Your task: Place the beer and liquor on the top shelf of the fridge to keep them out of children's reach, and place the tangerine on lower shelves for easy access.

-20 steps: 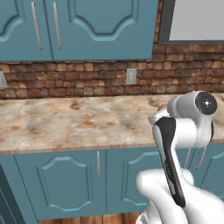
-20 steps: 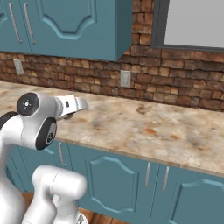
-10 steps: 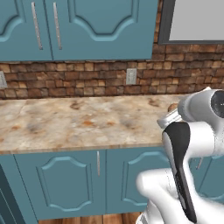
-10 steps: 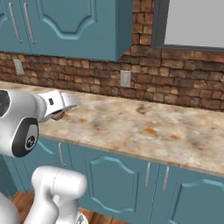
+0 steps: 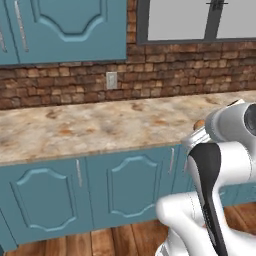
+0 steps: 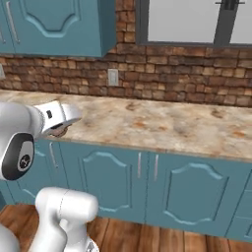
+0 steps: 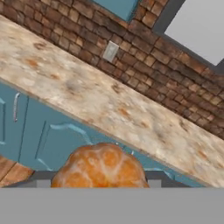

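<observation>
The tangerine (image 7: 100, 168), round and orange-tan, sits right at the bottom of the hand view between my gripper's (image 7: 99, 182) fingertips. My gripper is shut on it. In the right base view the gripper (image 6: 62, 129) hangs at the left, in front of the counter's edge, with the tangerine (image 6: 59, 132) showing as a small brownish lump under the white hand. In the left base view a sliver of the tangerine (image 5: 199, 124) peeks out behind my arm at the right. The beer, the liquor and the fridge with its shelves are out of view.
A speckled stone counter (image 5: 100, 125) runs across, with teal cabinet doors (image 5: 130, 185) below and a brick wall with an outlet (image 5: 111, 79) behind. A window (image 5: 200, 20) and a teal upper cabinet (image 6: 49, 19) hang above. Wooden floor (image 6: 162, 238) lies in front.
The whole picture has slid left as the base turned right, bringing the window into view. The tangerine stays in my gripper.
</observation>
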### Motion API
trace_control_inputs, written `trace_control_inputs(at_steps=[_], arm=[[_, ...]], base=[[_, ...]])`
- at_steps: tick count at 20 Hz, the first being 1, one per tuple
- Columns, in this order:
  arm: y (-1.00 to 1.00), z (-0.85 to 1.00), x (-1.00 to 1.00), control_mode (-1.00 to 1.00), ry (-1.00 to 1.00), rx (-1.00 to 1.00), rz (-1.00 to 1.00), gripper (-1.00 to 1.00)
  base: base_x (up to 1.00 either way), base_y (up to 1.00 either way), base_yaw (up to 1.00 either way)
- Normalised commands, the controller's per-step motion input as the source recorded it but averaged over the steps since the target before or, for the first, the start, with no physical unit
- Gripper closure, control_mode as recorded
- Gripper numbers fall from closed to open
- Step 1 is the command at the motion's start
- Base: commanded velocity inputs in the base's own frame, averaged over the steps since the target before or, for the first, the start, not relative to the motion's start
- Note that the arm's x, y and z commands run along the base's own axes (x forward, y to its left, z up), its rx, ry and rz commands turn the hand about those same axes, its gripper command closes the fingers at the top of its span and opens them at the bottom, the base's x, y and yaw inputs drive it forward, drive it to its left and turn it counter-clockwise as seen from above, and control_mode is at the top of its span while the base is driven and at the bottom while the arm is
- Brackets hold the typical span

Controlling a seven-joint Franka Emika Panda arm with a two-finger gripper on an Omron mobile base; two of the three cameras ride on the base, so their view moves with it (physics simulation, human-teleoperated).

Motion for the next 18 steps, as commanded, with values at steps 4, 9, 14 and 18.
trace_control_inputs(at_steps=[4, 9, 14, 18], arm=[[0.00, 0.00, 0.00, 1.00, 0.00, 0.00, 0.00, 1.00], [0.00, 0.00, 0.00, 1.00, 0.00, 0.00, 0.00, 1.00], [0.00, 0.00, 0.00, 1.00, 0.00, 0.00, 0.00, 1.00], [0.00, 0.00, 0.00, 1.00, 0.00, 0.00, 0.00, 1.00]], base=[[-0.01, -0.70, -0.63], [0.01, -0.56, -0.74], [0.08, -0.54, -0.73], [0.30, -0.63, -0.65]])
